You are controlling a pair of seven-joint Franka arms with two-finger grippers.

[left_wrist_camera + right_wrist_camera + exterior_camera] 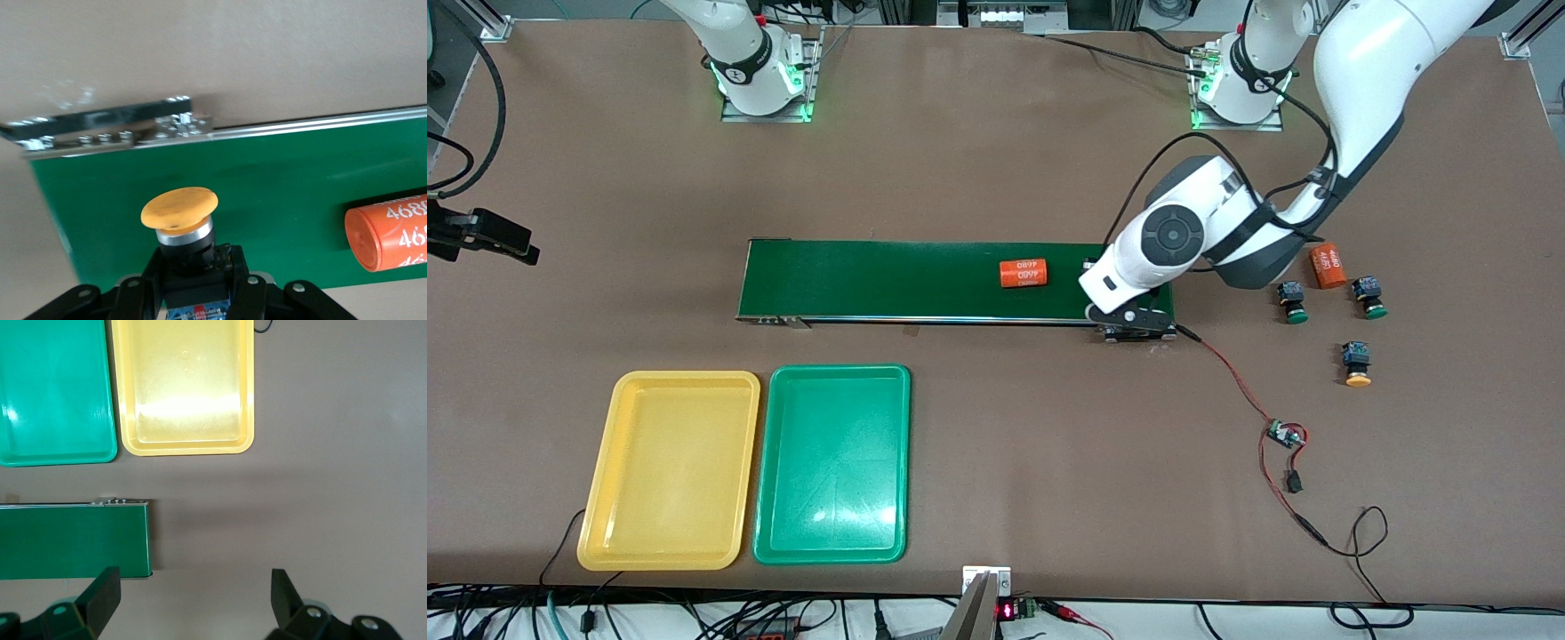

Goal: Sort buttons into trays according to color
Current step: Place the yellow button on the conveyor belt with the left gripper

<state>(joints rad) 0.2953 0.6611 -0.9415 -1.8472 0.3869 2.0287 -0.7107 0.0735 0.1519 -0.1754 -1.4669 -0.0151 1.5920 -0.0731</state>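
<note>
My left gripper (193, 263) is shut on the black body of a button with an orange-yellow cap (179, 208), held low over the belt's end nearest the left arm. In the front view that arm's hand hides it. Three more buttons lie on the table past that end: two green-capped (1292, 302) (1369, 298) and one orange-yellow (1357, 364). The yellow tray (685, 378) and the green tray (840, 371) sit side by side near the front camera, and nothing lies in either. My right gripper (193, 580) hangs open over bare table by the belt's other end.
A long dark-green conveyor belt (889, 280) crosses the middle and carries an orange cylinder (1023, 274). A second orange cylinder (1328, 266) lies among the loose buttons. A red-and-black cable with a small circuit board (1285, 436) trails from the belt toward the front camera.
</note>
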